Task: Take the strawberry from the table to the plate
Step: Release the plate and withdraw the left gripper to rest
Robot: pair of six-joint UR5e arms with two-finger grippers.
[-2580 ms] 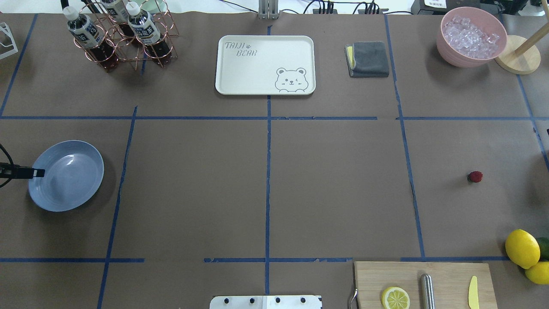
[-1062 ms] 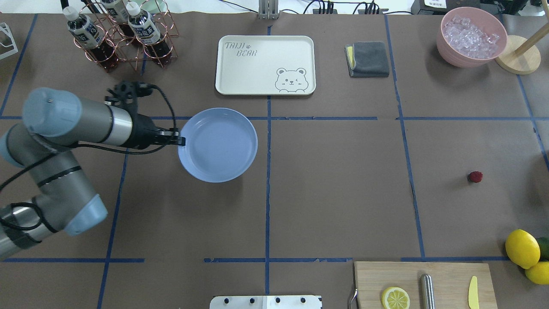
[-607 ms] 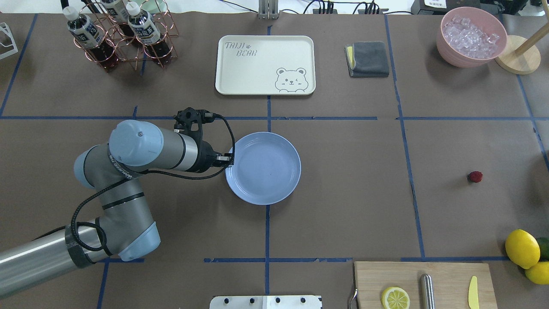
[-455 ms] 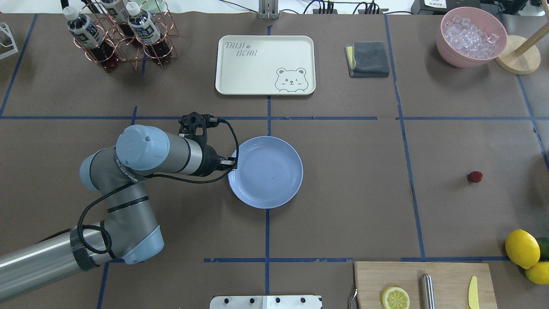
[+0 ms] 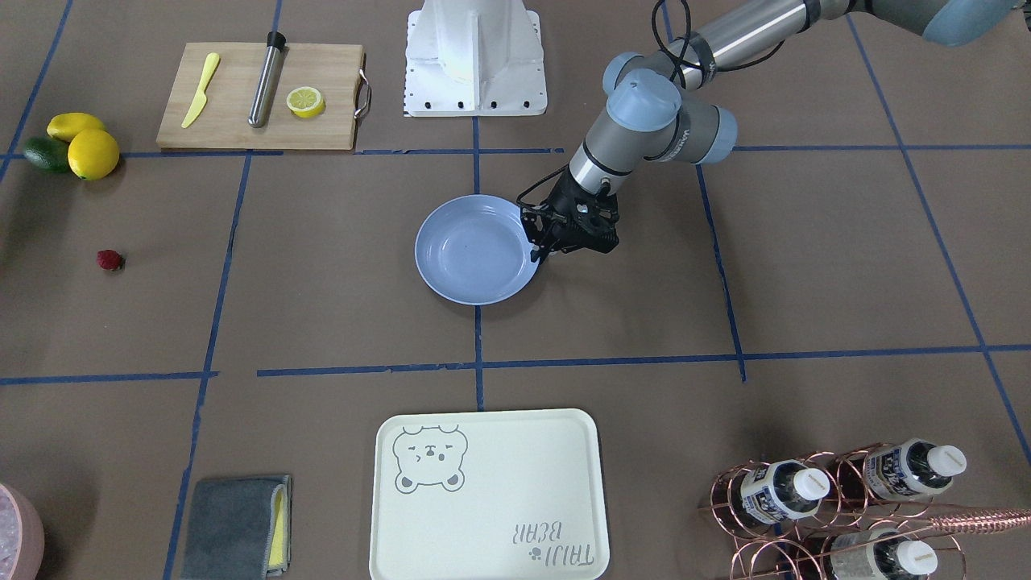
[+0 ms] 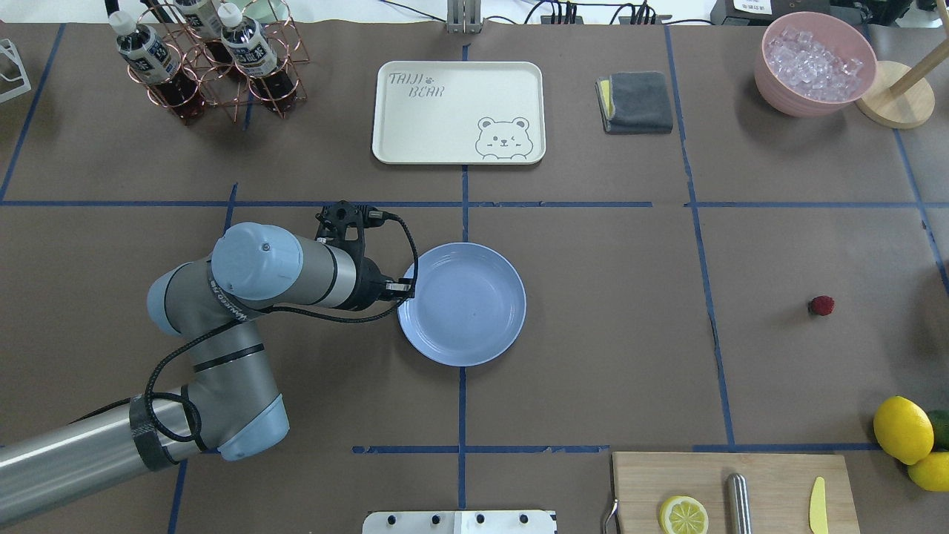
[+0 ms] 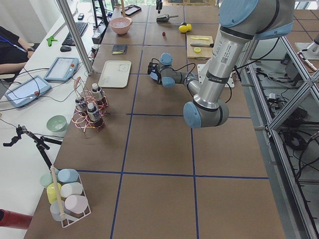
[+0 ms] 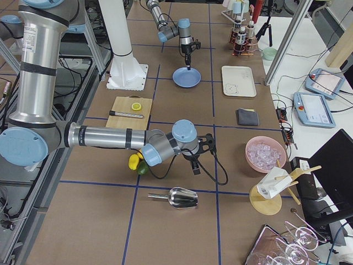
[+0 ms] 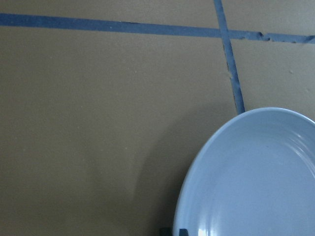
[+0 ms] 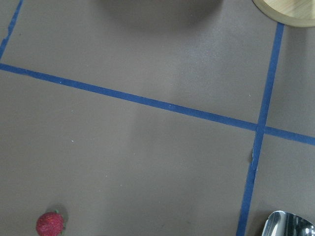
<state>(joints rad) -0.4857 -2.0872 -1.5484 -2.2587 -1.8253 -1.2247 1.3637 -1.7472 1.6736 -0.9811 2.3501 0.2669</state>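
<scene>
The strawberry, small and dark red, lies alone on the brown-paper table at the right; it also shows in the front view and in the lower left corner of the right wrist view. The light-blue plate sits at the table's middle, empty. My left gripper is shut on the plate's left rim; the left wrist view shows the plate close below. My right gripper shows only in the right side view and at the top edge of the left side view, low over the table. I cannot tell whether it is open or shut.
A cream bear tray, grey cloth, pink bowl of ice and bottle rack line the far side. A cutting board with a lemon half and knife is front right, beside whole lemons. A metal scoop lies beyond.
My left arm has carried the plate from the table's left edge to the middle, still gripped by its rim. The strawberry has not moved.
</scene>
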